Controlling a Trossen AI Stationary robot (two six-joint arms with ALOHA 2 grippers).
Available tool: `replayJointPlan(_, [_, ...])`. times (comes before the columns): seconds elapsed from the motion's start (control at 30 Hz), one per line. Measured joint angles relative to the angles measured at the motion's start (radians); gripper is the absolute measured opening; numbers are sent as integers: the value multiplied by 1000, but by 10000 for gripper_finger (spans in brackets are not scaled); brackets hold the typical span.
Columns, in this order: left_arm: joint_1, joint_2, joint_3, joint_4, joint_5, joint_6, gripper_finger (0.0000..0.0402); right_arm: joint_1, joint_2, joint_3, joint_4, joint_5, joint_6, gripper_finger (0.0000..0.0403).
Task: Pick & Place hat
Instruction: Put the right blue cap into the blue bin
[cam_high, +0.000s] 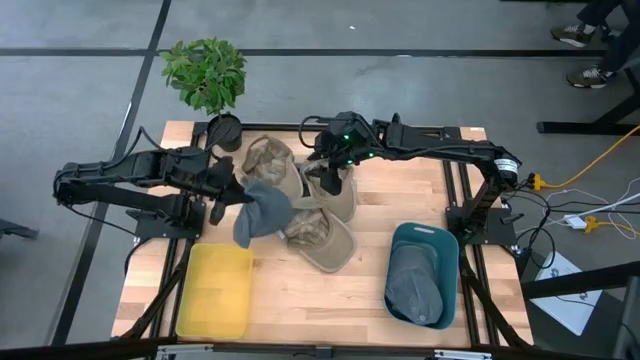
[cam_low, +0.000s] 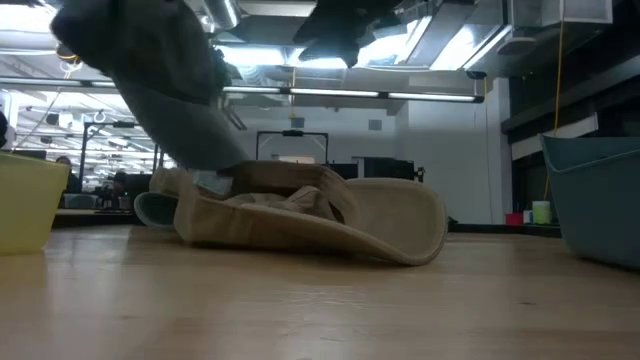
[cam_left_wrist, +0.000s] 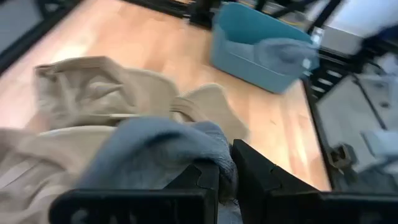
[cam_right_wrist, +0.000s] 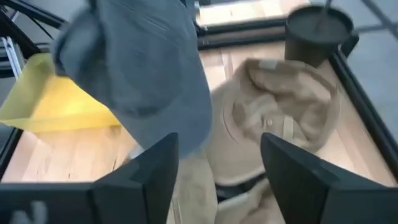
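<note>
A grey-blue hat (cam_high: 262, 210) hangs from my left gripper (cam_high: 224, 192), which is shut on it left of the hat pile; in the low view the hat (cam_low: 160, 70) droops down to the tan hats (cam_low: 310, 215). Several tan hats (cam_high: 325, 200) lie heaped mid-table. My right gripper (cam_high: 331, 172) hovers open above them, its fingers (cam_right_wrist: 155, 168) wide apart over a tan hat (cam_right_wrist: 280, 118), touching nothing. The right wrist view also shows the grey hat (cam_right_wrist: 143, 68). My left gripper (cam_left_wrist: 227, 177) pinches a bunched fold of the grey hat's cloth (cam_left_wrist: 221, 158) between its two fingers. The hat is lifted and hangs slack below and beside the fingers. Whether its lower end (cam_low: 215, 175) rests on the tan hats, I cannot tell.
A yellow bin (cam_high: 215, 290) stands at the near left of the table. A teal bin (cam_high: 430, 240) at the near right holds another grey hat (cam_high: 412, 290). A potted plant (cam_high: 207, 75) stands at the far edge, its dark pot (cam_right_wrist: 317, 28) behind the tan hats.
</note>
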Motion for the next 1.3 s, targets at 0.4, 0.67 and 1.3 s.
replayJointPlan(0.4, [0,0,0,147,-118,13,24,131,13,0,205,58,-143,243])
replayJointPlan(0.67, [0,0,0,249,-105,47,24,155,91,-1,383,117,-261,243])
replayJointPlan(1.3, [0,27,1,335,-34,173,24,151,144,-1,577,9,-294,240])
